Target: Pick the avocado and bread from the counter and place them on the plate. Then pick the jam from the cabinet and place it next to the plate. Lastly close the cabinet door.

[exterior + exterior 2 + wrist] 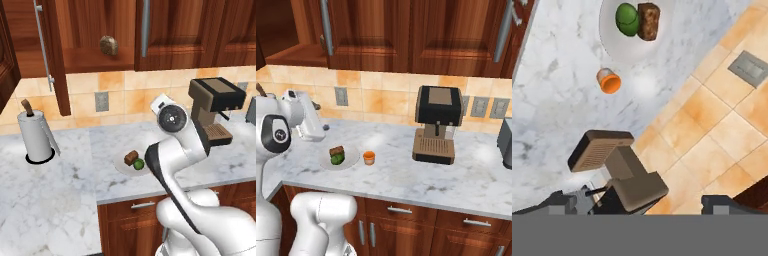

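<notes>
The white plate (351, 161) sits on the marble counter (406, 175), carrying the dark green avocado (337, 159) and the brown bread (336, 151). The orange-lidded jam (369, 158) stands on the counter just right of the plate, apart from it. In the hand view the avocado (627, 19), bread (648, 21), plate (612, 42) and jam (608, 81) lie far below. My gripper (642, 205) is open with nothing between its fingers, and it hangs above the counter left of the plate (321, 117). The cabinet (100, 65) is open, and its door (56, 60) swings out at the left.
A speckled grey-brown lump (108, 45) rests on the cabinet shelf. A black and brown coffee machine (437, 125) stands right of the jam. A paper towel roll (36, 137) stands at the far left. Tiled backsplash with outlets (341, 96) runs behind.
</notes>
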Controlling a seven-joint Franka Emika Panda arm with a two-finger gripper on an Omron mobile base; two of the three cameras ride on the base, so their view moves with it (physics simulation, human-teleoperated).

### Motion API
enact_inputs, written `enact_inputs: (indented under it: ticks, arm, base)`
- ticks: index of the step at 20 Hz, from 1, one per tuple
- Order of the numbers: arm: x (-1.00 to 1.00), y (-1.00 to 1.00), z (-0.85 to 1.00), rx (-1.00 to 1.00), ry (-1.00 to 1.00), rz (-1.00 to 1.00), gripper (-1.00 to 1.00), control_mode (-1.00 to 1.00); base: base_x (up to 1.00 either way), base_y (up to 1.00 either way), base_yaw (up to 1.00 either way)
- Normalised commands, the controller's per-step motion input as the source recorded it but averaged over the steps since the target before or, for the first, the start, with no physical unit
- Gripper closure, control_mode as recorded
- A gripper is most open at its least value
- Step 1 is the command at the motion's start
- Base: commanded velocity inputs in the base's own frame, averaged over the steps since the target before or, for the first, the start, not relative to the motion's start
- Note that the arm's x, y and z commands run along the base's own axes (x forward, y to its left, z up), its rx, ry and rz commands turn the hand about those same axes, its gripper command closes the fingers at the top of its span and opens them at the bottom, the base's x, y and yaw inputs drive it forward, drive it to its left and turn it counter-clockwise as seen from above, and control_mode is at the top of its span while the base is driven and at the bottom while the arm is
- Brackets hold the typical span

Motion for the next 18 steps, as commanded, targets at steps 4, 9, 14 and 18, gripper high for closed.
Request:
enact_inputs:
  ticks: [4, 9, 14, 18]
  arm:
    - [-0.45, 0.35, -0.48, -0.32, 0.0, 0.01, -1.0, -1.0]
    - [-0.35, 0.48, -0.33, -0.25, 0.0, 0.0, -1.0, -1.0]
    - [-0.22, 0.6, -0.13, -0.24, 0.0, 0.0, -1.0, -1.0]
    - [-0.05, 0.52, 0.0, -0.19, 0.0, 0.0, -1.0, -1.0]
  base:
    - [0.0, 0.0, 0.0]
    - [0.0, 0.0, 0.0]
    - [0.0, 0.0, 0.0]
    - [0.0, 0.0, 0.0]
